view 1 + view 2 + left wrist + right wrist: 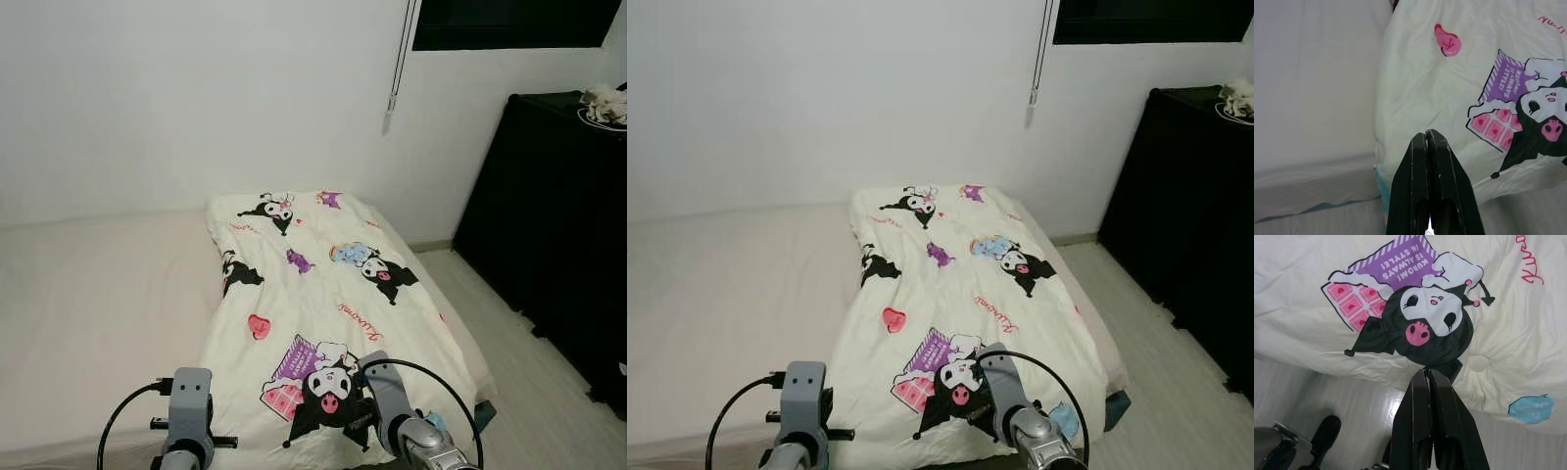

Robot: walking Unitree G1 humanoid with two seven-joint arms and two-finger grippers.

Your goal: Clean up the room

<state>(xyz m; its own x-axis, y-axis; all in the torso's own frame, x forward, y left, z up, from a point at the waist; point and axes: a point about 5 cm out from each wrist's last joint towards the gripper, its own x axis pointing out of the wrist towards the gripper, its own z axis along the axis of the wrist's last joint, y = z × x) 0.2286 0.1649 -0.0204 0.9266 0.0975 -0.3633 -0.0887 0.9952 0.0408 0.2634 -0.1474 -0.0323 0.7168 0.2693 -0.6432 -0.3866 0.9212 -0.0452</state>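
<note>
**Blanket's near hem sits just ahead of both closed grippers**

Since the printed blanket (323, 304) lies lengthwise down the right half of the mattress (98, 313), its long axis runs from the far wall toward the robot, and its near short edge hangs over the foot of the bed directly in front of the arms. That hem is what any tidying move would likely start from. The blanket's left long edge runs roughly down the middle of the bed, leaving bare sheet to the left; its right edge drapes toward the pale floor (529, 382) beside a black cabinet (549, 215).

The right gripper (1426, 374) has its fingers pressed together and empty, aimed at the black cartoon figure printed close to the hem, with the blanket's edge and floor just below it. The left gripper (1426, 134) is likewise closed on nothing and points at the blanket's near left corner, where fabric meets bare mattress.

By this judgement, the left arm is nearer its own corner than the right is, yet a two-handed take looks natural, the fingers needing to part first.
</note>
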